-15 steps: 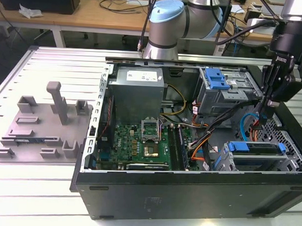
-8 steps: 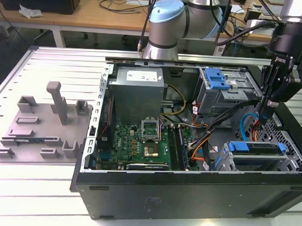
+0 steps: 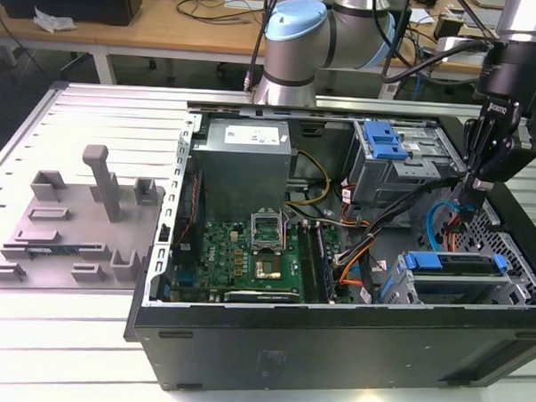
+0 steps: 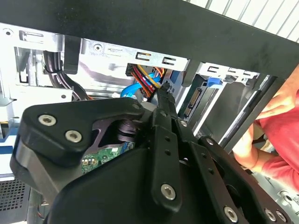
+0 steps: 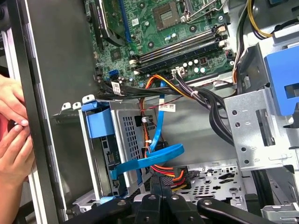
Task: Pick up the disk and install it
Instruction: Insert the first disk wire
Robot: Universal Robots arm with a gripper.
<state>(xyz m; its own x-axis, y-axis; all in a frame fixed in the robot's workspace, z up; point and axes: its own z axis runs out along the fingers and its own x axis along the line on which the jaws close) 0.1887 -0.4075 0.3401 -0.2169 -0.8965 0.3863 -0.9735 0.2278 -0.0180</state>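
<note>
- The open computer case lay on its side on the slatted metal worktop, with the motherboard and the grey power supply exposed.
- The disk sat in the metal drive cage at the case's corner, low on the exterior view's right. Its blue frame showed along the top of the cage.
- In the first wrist view the disk stood inside the cage, its blue frame at the cage's open end.
- The tool reached down into the case just beside the cage and apart from the disk.
- In both wrist views the tool had its fingers pressed together. Whether anything was pinched between them could not be told.
- Its tip was close to a bundle of red, orange and yellow wires and a looping flat blue cable.
- A person's hand rested against the outer edge of the case.
- A grey moulded fixture lay on the worktop, to the exterior view's left of the case.
</note>
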